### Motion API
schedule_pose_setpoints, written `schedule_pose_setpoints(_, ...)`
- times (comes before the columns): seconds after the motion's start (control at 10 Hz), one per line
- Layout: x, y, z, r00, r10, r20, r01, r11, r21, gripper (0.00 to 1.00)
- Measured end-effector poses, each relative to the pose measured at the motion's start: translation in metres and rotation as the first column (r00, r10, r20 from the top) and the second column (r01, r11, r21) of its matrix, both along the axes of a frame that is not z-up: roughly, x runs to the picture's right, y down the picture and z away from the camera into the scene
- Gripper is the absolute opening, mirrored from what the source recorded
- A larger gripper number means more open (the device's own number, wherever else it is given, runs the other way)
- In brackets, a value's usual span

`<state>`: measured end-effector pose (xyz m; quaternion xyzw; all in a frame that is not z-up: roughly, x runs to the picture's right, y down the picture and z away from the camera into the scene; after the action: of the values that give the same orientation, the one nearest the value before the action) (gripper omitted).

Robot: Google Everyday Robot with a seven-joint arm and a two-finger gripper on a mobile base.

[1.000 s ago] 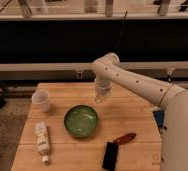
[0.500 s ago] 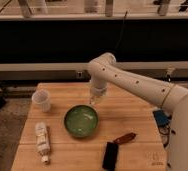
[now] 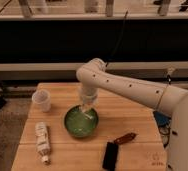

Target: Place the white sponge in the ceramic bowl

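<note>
The green glazed ceramic bowl (image 3: 76, 128) stands on the wooden table (image 3: 122, 112), left of its middle. My gripper (image 3: 86, 108) hangs from the white arm and reaches down over the bowl's far right part, just inside its rim. A small pale piece, the white sponge (image 3: 91, 116), shows right at the gripper's tip inside the bowl's outline. I cannot tell whether it is still held or lies in the bowl.
A translucent white cup (image 3: 41, 100) stands to the left of the bowl. A long white tube (image 3: 42, 140) lies at the front left. A black flat object (image 3: 110, 155) and a reddish-brown object (image 3: 125, 137) lie at the front right.
The arm has swung left and toward the front. The gripper went from above the table behind and right of the bowl to over the bowl.
</note>
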<state>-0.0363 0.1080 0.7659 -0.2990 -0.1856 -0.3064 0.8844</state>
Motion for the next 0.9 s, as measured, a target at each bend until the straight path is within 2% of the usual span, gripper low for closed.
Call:
schedule_pose_setpoints(0.2,-0.018,0.017,-0.010,0.999,-0.036,0.038,0.037,0.9993,-0.010,0.00)
schedule_pose_setpoints(0.5,-0.022,0.037,-0.007,0.997,-0.047,0.062,0.050,0.9975,-0.051,0.01)
schedule_pose_setpoints(0.8,-0.025,0.049,0.001,0.995,-0.049,0.085,0.056,0.9947,-0.086,0.28)
schedule_pose_setpoints(0.9,-0.023,0.052,0.005,0.995,-0.045,0.088,0.053,0.9939,-0.096,0.40)
